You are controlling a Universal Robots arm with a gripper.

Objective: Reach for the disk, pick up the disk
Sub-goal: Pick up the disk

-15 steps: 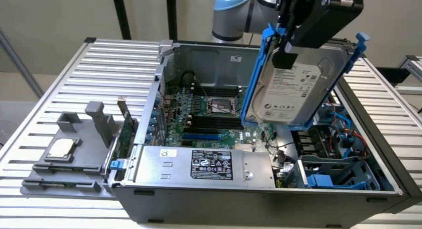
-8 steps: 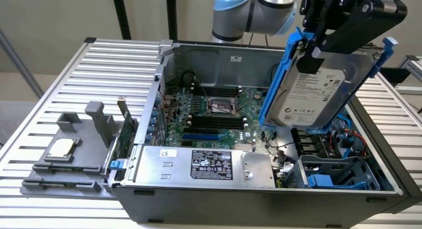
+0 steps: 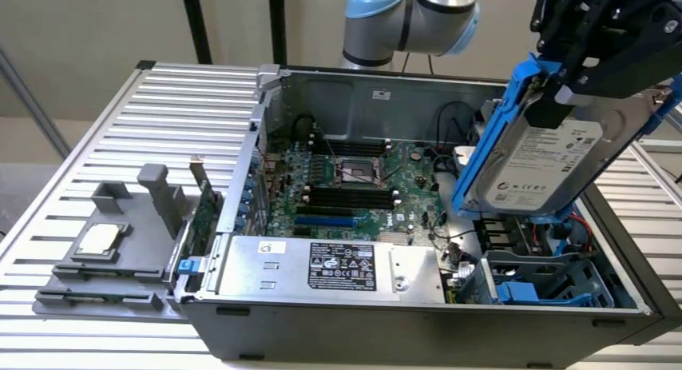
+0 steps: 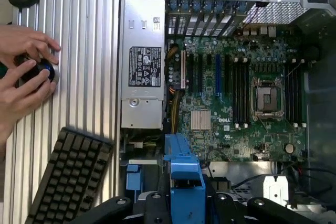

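An open computer case lies on the ribbed metal bench. Inside it, the motherboard sits at centre, with the silver power-supply box at its 6 o'clock in the exterior view. A grey fixture carrying a small silver chip rests at the case's 9 o'clock. A black keyboard lies beside the case.

Silver-grey arm, light-blue joint caps, black gripper

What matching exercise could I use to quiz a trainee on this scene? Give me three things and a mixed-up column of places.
Things:
1. disk
2. power-supply box
3. keyboard

Places:
A. lying on the ribbed table beside the computer case
B. lifted above the open case, held by the tool
C. mounted inside the case along its edge

Pairs: 1-B, 2-C, 3-A
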